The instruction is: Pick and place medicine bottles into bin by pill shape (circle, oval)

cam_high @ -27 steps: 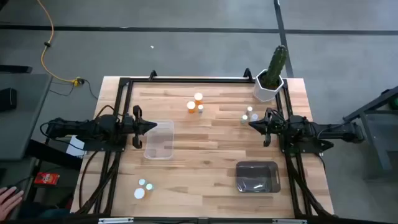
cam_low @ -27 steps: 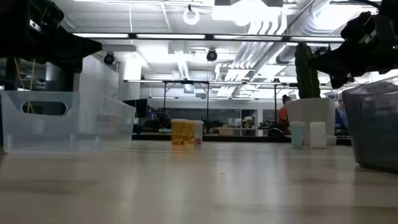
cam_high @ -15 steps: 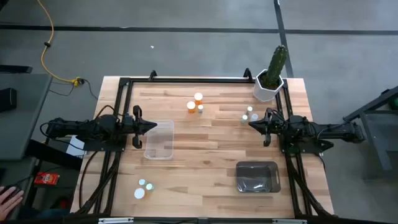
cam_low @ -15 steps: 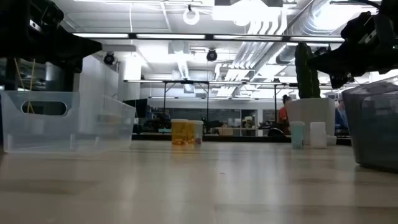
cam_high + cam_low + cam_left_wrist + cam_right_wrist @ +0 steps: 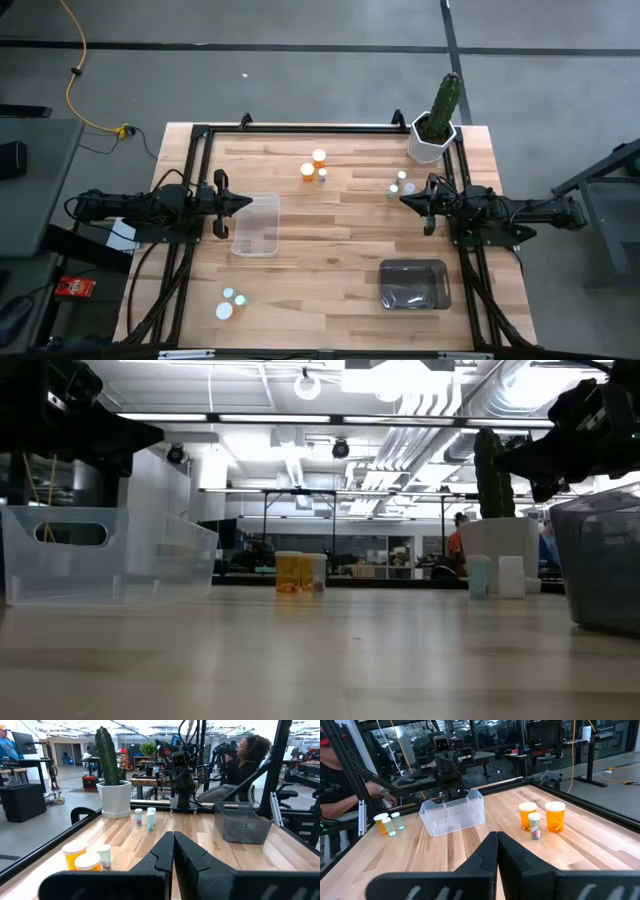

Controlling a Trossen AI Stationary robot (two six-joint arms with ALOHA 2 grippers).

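- Wooden table (image 5: 340,240): both the left end effector (image 5: 247,203) and right end effector (image 5: 404,199) are closed, empty.
- Clustered medicine bottles (image 5: 314,166) risk toppling neighbours when grasped.

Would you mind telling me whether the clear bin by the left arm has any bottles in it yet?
Empty. The clear bin shows only bare wood through its floor from above, and the right wrist view shows nothing inside it.

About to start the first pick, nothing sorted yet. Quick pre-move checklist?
1. Left gripper shut, empty, by the clear bin: not ok, open it first.
2. Right gripper shut, empty: not ok, same.
3. Clear bin and grey bin empty: ok.
4. Bottles upright: orange group, trio by the cactus pot, front-left group: ok.
5. Pill shapes readable: cannot tell.
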